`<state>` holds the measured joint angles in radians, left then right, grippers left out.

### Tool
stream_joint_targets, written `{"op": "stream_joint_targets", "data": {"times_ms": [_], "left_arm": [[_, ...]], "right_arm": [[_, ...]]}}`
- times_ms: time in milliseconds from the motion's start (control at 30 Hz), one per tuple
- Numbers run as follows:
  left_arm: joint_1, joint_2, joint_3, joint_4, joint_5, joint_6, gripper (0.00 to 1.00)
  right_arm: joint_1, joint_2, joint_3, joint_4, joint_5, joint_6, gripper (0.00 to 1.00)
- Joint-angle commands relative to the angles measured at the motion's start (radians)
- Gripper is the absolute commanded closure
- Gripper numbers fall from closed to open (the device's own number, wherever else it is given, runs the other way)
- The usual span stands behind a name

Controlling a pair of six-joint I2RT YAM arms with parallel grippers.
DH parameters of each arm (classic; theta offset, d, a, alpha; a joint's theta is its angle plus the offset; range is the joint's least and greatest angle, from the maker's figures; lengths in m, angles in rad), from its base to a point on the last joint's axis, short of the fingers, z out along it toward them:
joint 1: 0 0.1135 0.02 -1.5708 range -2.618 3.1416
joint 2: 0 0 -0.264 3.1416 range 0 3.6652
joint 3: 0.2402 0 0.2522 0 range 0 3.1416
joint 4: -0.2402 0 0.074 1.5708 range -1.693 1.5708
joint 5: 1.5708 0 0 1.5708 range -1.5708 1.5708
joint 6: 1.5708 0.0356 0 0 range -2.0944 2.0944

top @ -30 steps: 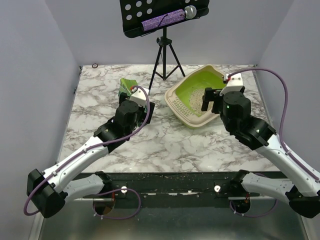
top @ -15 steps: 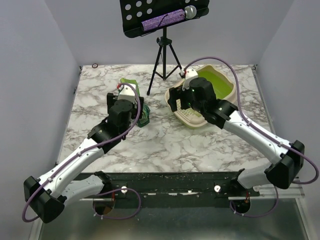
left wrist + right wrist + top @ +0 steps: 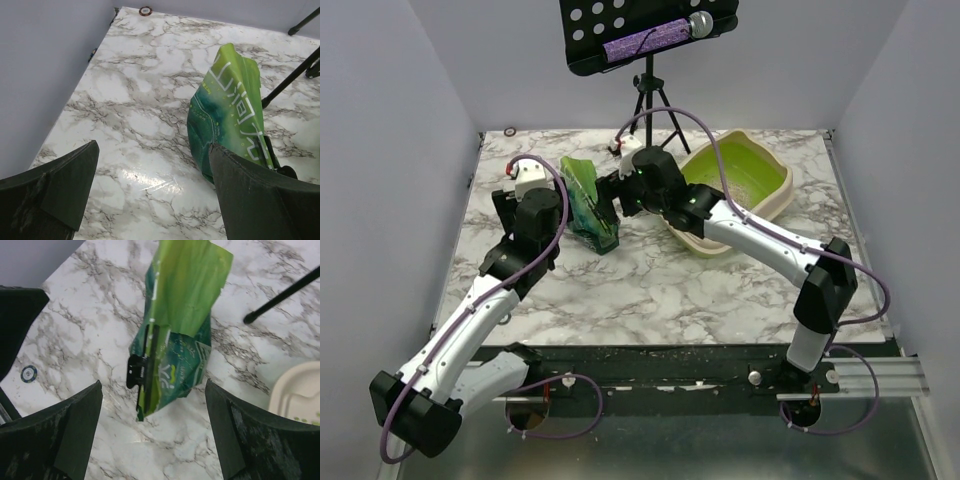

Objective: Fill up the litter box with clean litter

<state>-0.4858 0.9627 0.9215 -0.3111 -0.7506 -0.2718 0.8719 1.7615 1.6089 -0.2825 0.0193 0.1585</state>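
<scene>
Green: one bag [image 3: 588, 198], one litter box [image 3: 738, 180]

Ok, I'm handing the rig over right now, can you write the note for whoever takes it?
Left gripper: jaws open, empty, low over the table just left of the green bag.
Right gripper: jaws open, empty, hovering above the bag.
The bag stands on the marble table, a black clip on its side, nobody holding it.
The litter box sits at the back right, tilted. It shows green with a sizeable pile of litter on the bottom.
Done: a sizeable pile of litter poured.
Left: grip the bag, lift it, tip litter into the box.
</scene>
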Motion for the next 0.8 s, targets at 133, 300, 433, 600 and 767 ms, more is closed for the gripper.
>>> {"op": "stream_joint_targets", "data": {"times_ms": [133,300,433,600,767], "left_arm": [[0.029,-0.019,0.011,-0.009,-0.047,-0.044,0.01],[0.055,-0.015,0.019,-0.022,-0.049,-0.079,0.01],[0.059,-0.016,0.014,-0.017,-0.047,-0.079,0.01],[0.061,-0.016,0.013,-0.013,-0.047,-0.078,0.01],[0.061,-0.013,0.013,-0.011,-0.038,-0.078,0.01]], "right_arm": [[0.055,0.144,0.164,-0.043,0.085,-0.046,0.13],[0.068,0.17,0.163,-0.053,0.094,-0.048,0.17],[0.073,0.191,0.178,-0.064,0.119,-0.05,0.18],[0.084,0.208,0.19,-0.078,0.131,-0.06,0.24],[0.09,0.214,0.197,-0.087,0.152,-0.071,0.36]]}}
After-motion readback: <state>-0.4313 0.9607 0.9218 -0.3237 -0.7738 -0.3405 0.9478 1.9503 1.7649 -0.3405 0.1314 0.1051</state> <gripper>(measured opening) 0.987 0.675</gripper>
